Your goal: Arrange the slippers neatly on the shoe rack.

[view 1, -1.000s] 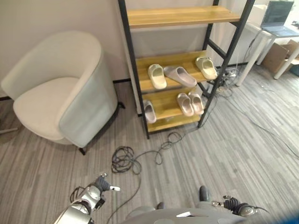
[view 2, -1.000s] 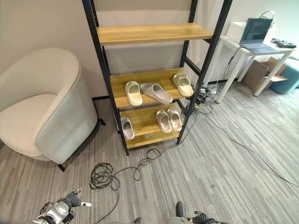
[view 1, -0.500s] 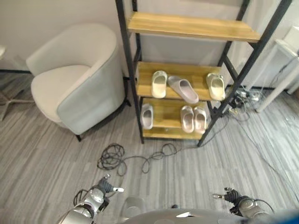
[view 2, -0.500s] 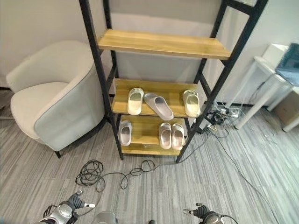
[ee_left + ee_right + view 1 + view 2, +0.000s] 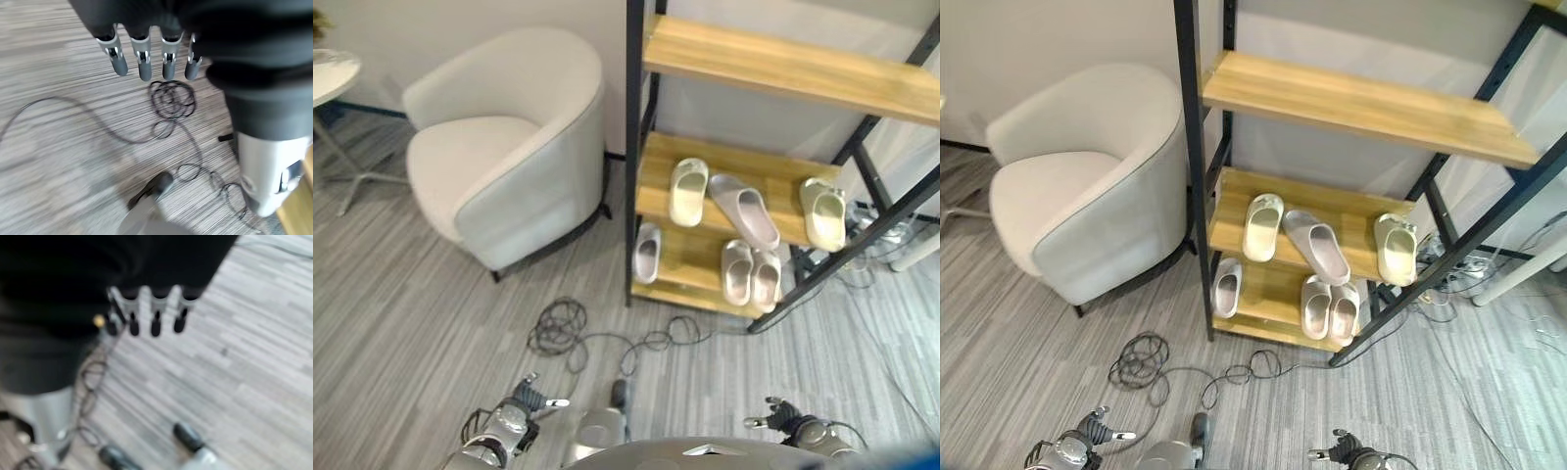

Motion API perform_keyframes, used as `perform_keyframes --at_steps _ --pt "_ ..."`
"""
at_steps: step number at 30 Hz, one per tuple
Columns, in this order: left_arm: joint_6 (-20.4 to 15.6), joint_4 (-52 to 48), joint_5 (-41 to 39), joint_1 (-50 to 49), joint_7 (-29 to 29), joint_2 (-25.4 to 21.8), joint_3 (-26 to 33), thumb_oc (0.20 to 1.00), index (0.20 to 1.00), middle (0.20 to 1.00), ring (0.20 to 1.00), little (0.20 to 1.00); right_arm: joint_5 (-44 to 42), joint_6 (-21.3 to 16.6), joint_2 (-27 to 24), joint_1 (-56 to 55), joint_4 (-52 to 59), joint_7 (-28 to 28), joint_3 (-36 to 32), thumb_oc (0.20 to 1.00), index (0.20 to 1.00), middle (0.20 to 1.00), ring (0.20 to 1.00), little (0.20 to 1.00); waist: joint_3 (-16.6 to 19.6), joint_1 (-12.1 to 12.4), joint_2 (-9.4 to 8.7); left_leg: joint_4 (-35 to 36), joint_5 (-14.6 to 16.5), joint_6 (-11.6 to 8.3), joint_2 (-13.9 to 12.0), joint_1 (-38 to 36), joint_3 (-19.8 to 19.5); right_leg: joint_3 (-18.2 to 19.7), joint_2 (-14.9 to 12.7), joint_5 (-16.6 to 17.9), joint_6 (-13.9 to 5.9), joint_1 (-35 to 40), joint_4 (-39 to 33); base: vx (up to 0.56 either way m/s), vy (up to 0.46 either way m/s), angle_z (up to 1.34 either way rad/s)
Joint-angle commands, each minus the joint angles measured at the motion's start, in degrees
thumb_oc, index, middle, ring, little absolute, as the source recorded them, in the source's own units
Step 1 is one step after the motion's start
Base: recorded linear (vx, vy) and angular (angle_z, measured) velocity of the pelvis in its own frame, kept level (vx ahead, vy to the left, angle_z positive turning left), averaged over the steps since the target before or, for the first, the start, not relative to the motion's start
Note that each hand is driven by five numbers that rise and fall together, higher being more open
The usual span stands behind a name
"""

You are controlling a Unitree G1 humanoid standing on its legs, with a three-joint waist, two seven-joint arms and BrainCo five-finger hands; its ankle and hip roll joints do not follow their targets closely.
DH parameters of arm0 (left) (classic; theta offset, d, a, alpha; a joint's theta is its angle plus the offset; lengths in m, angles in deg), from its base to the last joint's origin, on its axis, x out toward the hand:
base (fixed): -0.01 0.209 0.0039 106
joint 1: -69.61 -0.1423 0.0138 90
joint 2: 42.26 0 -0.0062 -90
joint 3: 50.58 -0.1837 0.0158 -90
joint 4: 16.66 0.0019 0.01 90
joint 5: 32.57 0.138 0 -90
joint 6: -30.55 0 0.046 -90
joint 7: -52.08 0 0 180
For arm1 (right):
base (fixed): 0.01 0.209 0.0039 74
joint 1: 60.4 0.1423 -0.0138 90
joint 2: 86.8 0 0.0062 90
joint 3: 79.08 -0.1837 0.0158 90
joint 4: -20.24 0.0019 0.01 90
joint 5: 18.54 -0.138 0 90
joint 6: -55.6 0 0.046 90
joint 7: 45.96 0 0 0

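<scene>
- A tall shoe rack with a black metal frame [image 5: 1189,147] and light wooden shelves stands against a pale wall, on a grey striped wood-look floor [image 5: 401,323].
- The top wooden shelf [image 5: 1361,103] carries nothing.
- On the middle shelf [image 5: 1351,211] lie three slippers: a cream foam slipper [image 5: 1262,226] at the robot's left, a grey-lilac foam slipper [image 5: 1317,246] lying at a slant just beside it, and a second cream slipper [image 5: 1396,250] at the right end, well apart from the first.
- On the bottom shelf [image 5: 1268,304] a lone pale grey slipper [image 5: 1226,287] sits at the left end, close to the frame post; a pair of pale pinkish-grey slippers [image 5: 1328,306] lies side by side, touching, towards the right.
- A rounded off-white upholstered armchair [image 5: 1087,186] stands on the floor to the left of the rack.
- A thin black cable in a loose coil [image 5: 558,328] lies on the floor in front of the rack.
- The robot's left hand [image 5: 530,399] hangs well above the floor at the lower left, well apart from the rack; its wrist view shows the silver, dark-tipped fingers [image 5: 139,61] straight and relaxed, holding nothing.
- The robot's right hand [image 5: 773,416] hangs at the lower right, also well apart from the rack; its fingers [image 5: 155,318] are likewise straight and loose, with nothing in them.
</scene>
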State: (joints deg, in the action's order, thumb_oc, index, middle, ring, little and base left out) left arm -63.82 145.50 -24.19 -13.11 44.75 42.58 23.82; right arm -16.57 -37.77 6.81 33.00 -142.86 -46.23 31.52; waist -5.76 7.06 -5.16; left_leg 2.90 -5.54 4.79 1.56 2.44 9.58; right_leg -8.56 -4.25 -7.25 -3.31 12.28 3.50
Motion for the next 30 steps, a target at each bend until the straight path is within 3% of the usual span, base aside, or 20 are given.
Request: perform_keyframes --at_steps 1,2,3,4,6,9,11,13,17,30 --pt "-0.67 -0.26 1.15 2.11 -0.3 -0.86 -0.24 1.0 1.0 1.0 1.0 1.0 2.18 -0.07 -2.77 1.64 1.8 0.49 0.02 1.0 1.0 1.0 1.0 1.0 1.36 1.36 2.05 -9.12 7.79 -3.61 -1.07 3.92 -3.03 2.09 0.0 2.1 -6.86 -5.86 13.03 0.07 0.129 -0.01" --pt "-0.58 -0.34 1.18 2.2 -0.29 -1.08 -0.13 1.0 1.0 1.0 1.0 1.0 2.42 -0.03 -2.79 1.99 1.87 0.64 0.01 1.0 1.0 1.0 1.0 1.0 0.76 0.91 2.31 -9.59 8.28 -3.23 -0.91 3.47 -3.59 2.78 -0.18 5.41 -8.46 -7.75 17.64 0.07 0.13 0.05" --pt "-0.58 -0.35 1.19 2.21 -0.28 -1.08 -0.11 1.0 1.0 1.0 1.0 1.0 2.42 -0.03 -2.79 2.02 1.86 0.64 0.02 1.0 1.0 1.0 1.0 1.0 0.76 0.91 2.3 -9.67 8.33 -3.2 -0.88 3.53 -3.57 2.81 -0.22 5.35 -8.5 -7.85 17.79 0.06 0.135 0.23" --pt "-0.46 -0.2 1.21 2.34 -0.3 -1.21 -0.27 1.0 1.0 1.0 1.0 1.0 2.13 0.11 -3.18 2.5 2.32 0.82 -0.36 1.0 1.0 1.0 1.0 1.0 -0.32 -0.01 3.25 -10.36 9.21 -2.51 -1.04 2.68 -4.67 4.55 0.44 8.17 -9.28 -9.88 24.67 0.07 0.129 0.39" --pt "-0.23 0.63 1.11 1.87 -0.13 -1.39 -0.01 1.0 1.0 1.0 1.0 1.0 1.67 -0.03 -3.66 2.62 3.03 0.94 -1.33 1.0 1.0 1.0 1.0 1.0 -1.23 -1.43 4.8 -10.27 10.3 -1.99 -1.48 0.01 -6.37 4.28 -0.46 8.47 -9.0 -14.23 28.34 0.19 0.087 0.4" --pt "-0.36 1.94 1.5 2.16 0.09 -1.04 -0.23 1.0 1.0 1.0 1.0 1.0 2.0 0.11 -4.03 2.28 2.71 0.69 -1.38 1.0 1.0 1.0 1.0 1.0 -1.61 -2.97 5.47 -9.5 11.1 -2.98 -1.52 -1.62 -9.02 4.29 -3.73 3.89 -6.12 -16.6 17.75 0.15 -0.07 0.46" --pt "-0.56 1.94 1.7 2.13 0.16 -0.73 -0.52 1.0 1.0 1.0 1.0 1.0 2.08 0.15 -4.21 2.15 2.47 0.63 -1.4 1.0 1.0 1.0 1.0 1.0 -1.86 -3.56 5.32 -9.88 11.62 -3.36 -1.16 -1.97 -9.6 4.93 -4.58 3.5 -5.87 -15.89 14.14 0.09 -0.065 0.52" --pt "-0.98 2.31 2.69 2.03 0.15 -0.01 -1.89 1.0 1.0 1.0 1.0 1.0 2.13 0.41 -4.8 1.76 1.57 0.62 -1.69 1.0 1.0 1.0 1.0 1.0 -1.97 -4.5 4.06 -10.52 13.06 -4.14 0.28 -2.88 -10.26 8.98 -5.96 5.9 -6.91 -14.15 5.16 0.08 -0.095 0.45" --pt "-1.03 1.87 2.18 2.0 0.06 0.15 -1.43 1.0 1.0 1.0 1.0 1.0 2.88 0.63 -4.81 1.16 1.47 0.77 -1.44 1.0 1.0 1.0 1.0 1.0 -0.87 -3.96 3.77 -9.87 13.01 -4.72 -0.37 -3.23 -10.76 8.4 -5.66 6.1 -7.27 -12.67 3.41 0.06 -0.124 0.31" --pt "-1.3 0.64 1.78 1.59 0.54 2.66 -3.5 1.0 1.0 1.0 1.0 1.0 3.0 0.24 -5.17 0.02 1.61 0.24 -0.27 1.0 1.0 1.0 1.0 1.0 1.56 -3.84 4.9 -2.98 9.12 -6.76 -3.27 -6.49 -13.38 4.79 -2.26 2.6 -4.24 -6.94 -1.38 0.02 -0.081 0.03"
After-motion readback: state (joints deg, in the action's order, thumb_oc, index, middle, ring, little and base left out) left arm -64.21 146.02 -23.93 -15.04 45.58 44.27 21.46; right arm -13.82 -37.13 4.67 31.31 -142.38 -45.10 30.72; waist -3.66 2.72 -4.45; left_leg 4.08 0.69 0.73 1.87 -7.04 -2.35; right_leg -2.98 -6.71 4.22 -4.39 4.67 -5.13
